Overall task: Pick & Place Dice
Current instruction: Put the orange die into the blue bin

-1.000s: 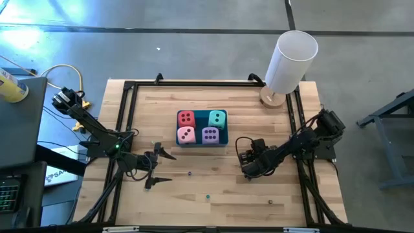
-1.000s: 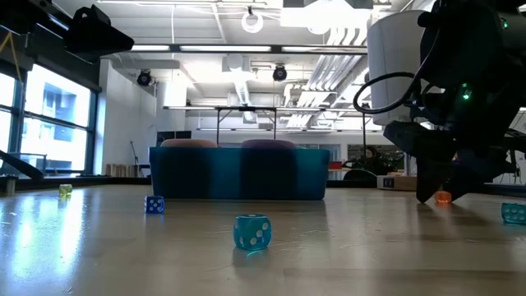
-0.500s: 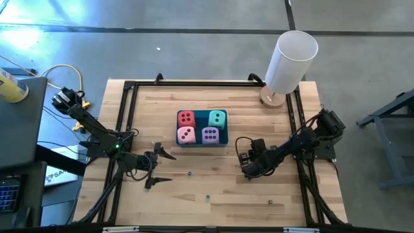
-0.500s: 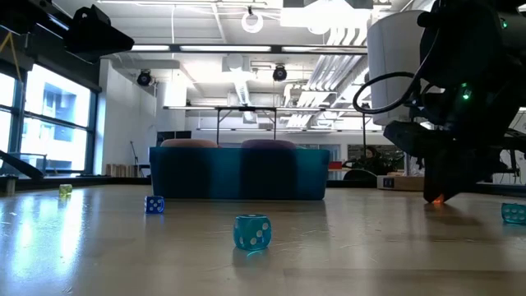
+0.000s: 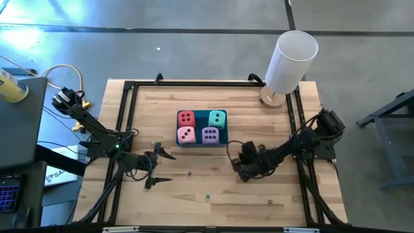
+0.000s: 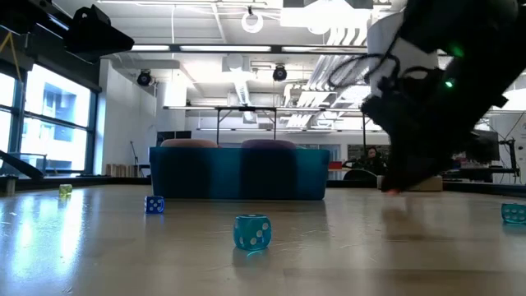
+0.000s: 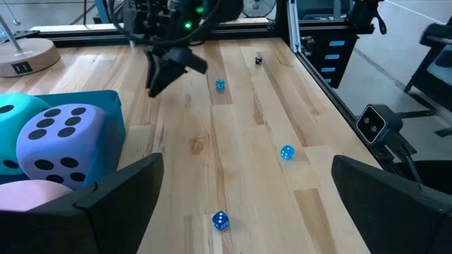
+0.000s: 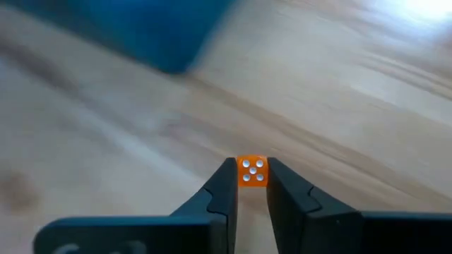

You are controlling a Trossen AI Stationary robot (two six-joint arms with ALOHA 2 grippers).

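The right gripper (image 8: 251,185) is pinched on a tiny orange die (image 8: 251,171), which sits clamped between its two fingertips, five white dots facing the wrist camera. In the overhead view this gripper (image 5: 238,166) hangs over the wood at about 4 o'clock from the blue tray (image 5: 201,142), just beyond the tray's near right corner. In the table-level view the same gripper (image 6: 393,187) is a dark blur low over the boards with a speck of orange at its tip. The four big soft dice lie inside the tray, two by two: the red die (image 5: 186,118) at the far left, the teal die (image 5: 217,119) at the far right, the pink die (image 5: 186,134) at the near left and the purple die (image 5: 209,134) at the near right. The left gripper (image 5: 157,167) waits with its fingers spread wide and nothing between them, at about 8 o'clock from the tray, high over the table (image 5: 194,207). Small dice lie loose on the wood: a dark blue one (image 5: 189,173) at 6 o'clock from the tray, a light teal one (image 5: 207,195) farther toward the near edge, and a dark one (image 5: 270,201) off at 5 o'clock. A white cylinder (image 5: 291,62) on a round wooden base stands at the far right corner, at about 2 o'clock from the tray.
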